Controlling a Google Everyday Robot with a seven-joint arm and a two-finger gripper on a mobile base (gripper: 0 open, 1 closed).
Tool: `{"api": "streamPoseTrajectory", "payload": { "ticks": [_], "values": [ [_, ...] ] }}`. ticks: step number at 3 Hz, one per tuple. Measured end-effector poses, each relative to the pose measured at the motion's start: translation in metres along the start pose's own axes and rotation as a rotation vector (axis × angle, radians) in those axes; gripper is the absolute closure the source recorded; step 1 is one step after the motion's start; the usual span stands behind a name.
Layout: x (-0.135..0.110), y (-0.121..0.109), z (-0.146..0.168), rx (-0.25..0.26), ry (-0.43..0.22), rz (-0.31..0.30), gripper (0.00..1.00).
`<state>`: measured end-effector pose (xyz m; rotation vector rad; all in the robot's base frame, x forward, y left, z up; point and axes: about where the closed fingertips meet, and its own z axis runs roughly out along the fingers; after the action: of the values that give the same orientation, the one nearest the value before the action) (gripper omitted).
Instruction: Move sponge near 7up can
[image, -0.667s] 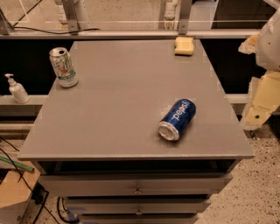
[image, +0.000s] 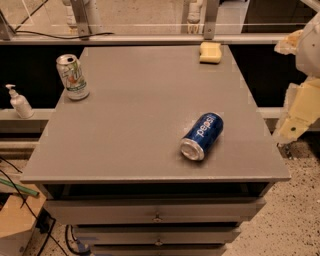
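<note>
The pale-yellow sponge (image: 210, 52) lies flat at the far right edge of the grey table (image: 140, 115). The 7up can (image: 73, 77) stands upright near the table's far left edge, silver-white with green markings. The two are far apart, across the width of the table. My gripper (image: 296, 120) hangs off the table's right side, at the end of the cream-coloured arm, to the right of the table edge and well in front of the sponge. It holds nothing that I can see.
A blue Pepsi can (image: 202, 135) lies on its side at the front right of the table. A hand-soap pump bottle (image: 20, 101) stands on a ledge left of the table. Drawers (image: 157, 212) sit below the tabletop. A railing runs behind the table.
</note>
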<state>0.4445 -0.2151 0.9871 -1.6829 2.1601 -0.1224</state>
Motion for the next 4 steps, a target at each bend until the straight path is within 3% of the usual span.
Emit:
{"api": "streamPoseTrajectory", "payload": {
  "ticks": [2, 3, 4],
  "values": [
    [-0.035, -0.038, 0.011, 0.068, -0.256, -0.054, 0.00],
    [-0.038, -0.038, 0.012, 0.066, -0.266, -0.057, 0.00],
    [-0.034, -0.044, 0.021, 0.063, -0.308, 0.047, 0.00]
  ]
}}
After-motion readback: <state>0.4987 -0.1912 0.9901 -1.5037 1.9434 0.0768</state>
